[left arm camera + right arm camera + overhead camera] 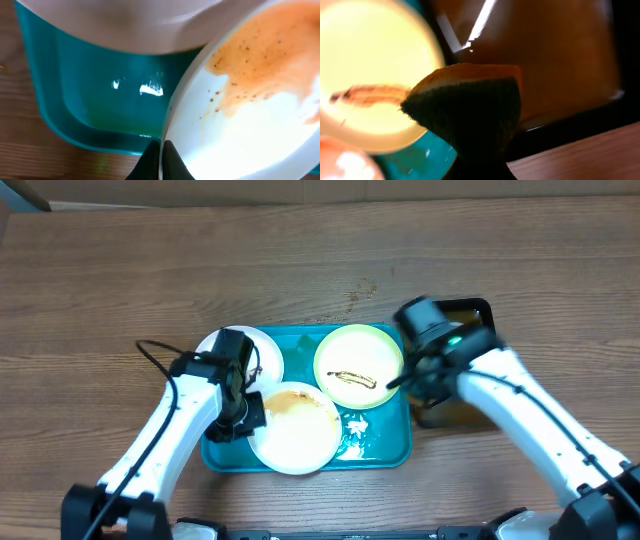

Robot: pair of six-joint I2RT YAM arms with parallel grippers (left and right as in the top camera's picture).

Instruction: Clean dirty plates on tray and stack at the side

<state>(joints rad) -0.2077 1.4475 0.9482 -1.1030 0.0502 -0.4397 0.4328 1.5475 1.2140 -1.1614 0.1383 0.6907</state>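
Note:
Two plates lie on the turquoise tray [385, 450], and a third is held above it. A white plate [268, 350] sits at the back left, half under my left arm. The pale green plate [358, 365] at the back right carries a brown streak. The front white plate [295, 430] has an orange-brown smear. My left gripper [247, 417] is shut on that plate's left rim; in the left wrist view the fingers [150, 162] pinch the rim of the plate [250, 110]. My right gripper [408, 380] is shut on an orange and dark green sponge [470, 110], beside the green plate's [370, 75] right edge.
A black tray of brownish water [478, 310] stands just right of the turquoise tray, under my right arm. Bare wooden table [300, 260] surrounds both trays. Light glares off the turquoise tray's floor by the front plate.

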